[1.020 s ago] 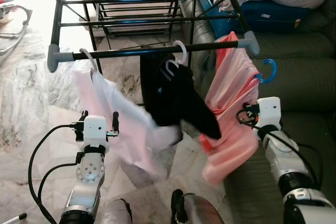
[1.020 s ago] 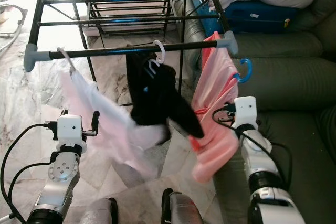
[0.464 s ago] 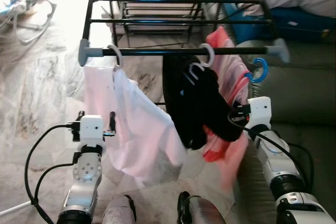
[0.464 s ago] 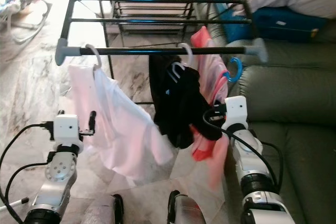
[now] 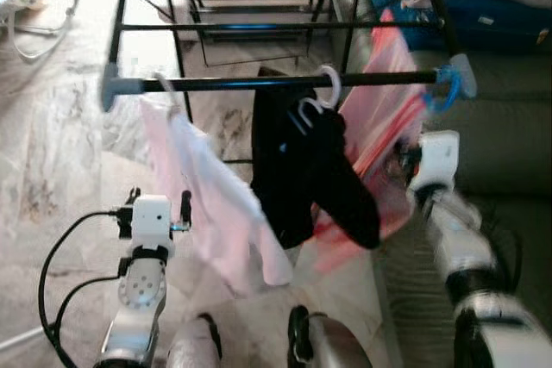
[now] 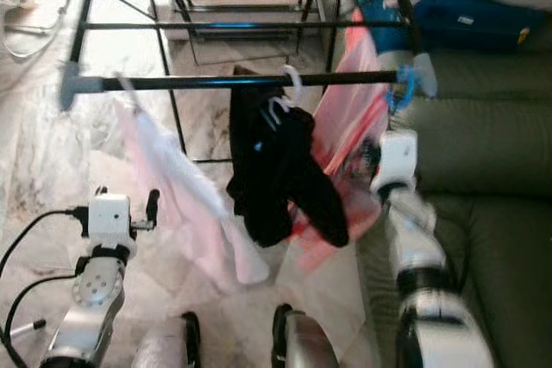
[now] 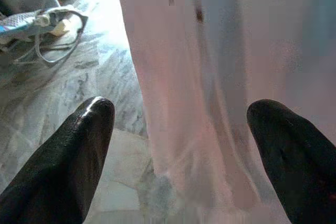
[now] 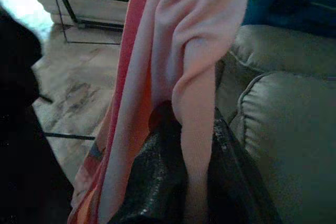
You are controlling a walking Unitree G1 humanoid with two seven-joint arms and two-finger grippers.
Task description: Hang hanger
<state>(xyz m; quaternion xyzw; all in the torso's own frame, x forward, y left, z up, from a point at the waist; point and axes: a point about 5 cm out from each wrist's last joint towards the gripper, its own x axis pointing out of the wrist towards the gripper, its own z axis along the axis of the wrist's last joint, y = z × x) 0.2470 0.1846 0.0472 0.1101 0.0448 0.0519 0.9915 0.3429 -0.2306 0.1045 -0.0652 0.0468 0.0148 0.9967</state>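
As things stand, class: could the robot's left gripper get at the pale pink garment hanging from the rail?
Probably yes. The left gripper is open and aimed at the pale pink garment, which hangs just ahead of its fingers with nothing between them.

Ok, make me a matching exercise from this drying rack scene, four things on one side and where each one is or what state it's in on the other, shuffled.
Column one:
1. black garment
2. pale pink garment
3. left gripper
4. right gripper

Column two:
A. hangs near the rail's left end
B. shut on the salmon pink garment
C. open, facing pale cloth
D. hangs from a white hook mid-rail

Pairs: 1-D, 2-A, 3-C, 4-B
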